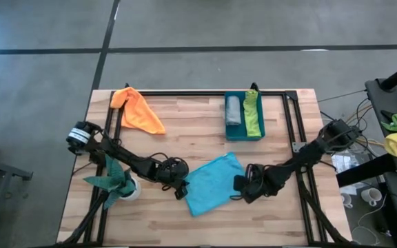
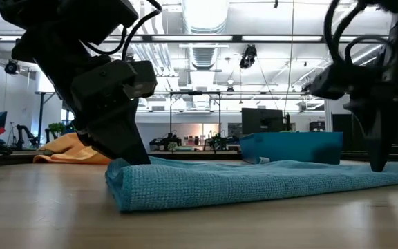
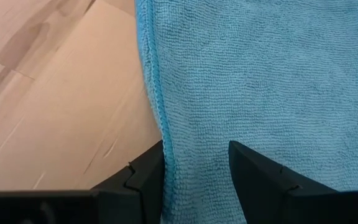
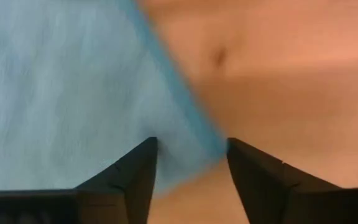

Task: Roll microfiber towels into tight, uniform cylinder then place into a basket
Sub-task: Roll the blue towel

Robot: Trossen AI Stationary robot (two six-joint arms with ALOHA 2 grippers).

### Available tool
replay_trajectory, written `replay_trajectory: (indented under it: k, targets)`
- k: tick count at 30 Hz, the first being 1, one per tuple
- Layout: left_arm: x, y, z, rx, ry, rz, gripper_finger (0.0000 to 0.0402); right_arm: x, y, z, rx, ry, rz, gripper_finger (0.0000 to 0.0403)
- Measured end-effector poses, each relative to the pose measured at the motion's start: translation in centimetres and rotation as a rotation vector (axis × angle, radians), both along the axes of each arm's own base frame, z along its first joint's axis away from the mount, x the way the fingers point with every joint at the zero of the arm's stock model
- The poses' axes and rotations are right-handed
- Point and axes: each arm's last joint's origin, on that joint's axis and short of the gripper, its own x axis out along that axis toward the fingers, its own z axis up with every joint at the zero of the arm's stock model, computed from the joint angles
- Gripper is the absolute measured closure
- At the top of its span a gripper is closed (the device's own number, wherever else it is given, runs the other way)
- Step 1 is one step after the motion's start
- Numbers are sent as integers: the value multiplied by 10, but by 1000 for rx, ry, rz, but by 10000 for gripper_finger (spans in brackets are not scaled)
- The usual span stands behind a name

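Observation:
The turquoise towel (image 1: 212,182) lies flat on the table's near middle, looking doubled at its left end (image 2: 126,187). My left gripper (image 1: 179,187) stands open at its left edge and my right gripper (image 1: 243,184) stands open at its right edge, pointing steeply down. The teal basket (image 1: 243,134) at the far right holds a grey roll (image 1: 233,110) and a lime green roll (image 1: 253,116). An orange towel (image 1: 138,110) lies loose at the far left. My left gripper comes slanting down from the table's left onto the towel's left edge strip (image 3: 194,155). One fingertip (image 3: 154,165) stands at the hem, the other (image 3: 247,165) on the cloth farther in. The cloth between them lies flat. My right gripper's fingers stand on either side of the towel's right edge (image 4: 191,134), pointing down. Whether they touch the cloth I cannot tell.
A small plant in a white pot (image 1: 119,182) stands close beside my left arm, near the table's left edge. Black rails (image 1: 295,117) run along the table's sides. Bare wood lies in front of the towel (image 1: 185,227) and between the orange towel and the basket.

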Motion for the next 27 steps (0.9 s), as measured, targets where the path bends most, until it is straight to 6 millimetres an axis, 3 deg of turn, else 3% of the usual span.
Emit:
replay_trajectory:
  k: [7,13,17,21,27]
  targets:
    - [0,0,0,-2,2,0,249,4,-8,3,-50,-38,3,315]
    - [0,0,0,-3,3,0,249,4,-7,6,-37,-32,114,385]
    - [0,0,0,-4,3,0,249,3,-8,15,-61,-49,232,393]
    - [0,0,0,-18,3,17,249,9,-7,43,-159,-19,371,394]
    - [1,2,0,-10,1,27,249,36,2,65,-166,38,626,394]
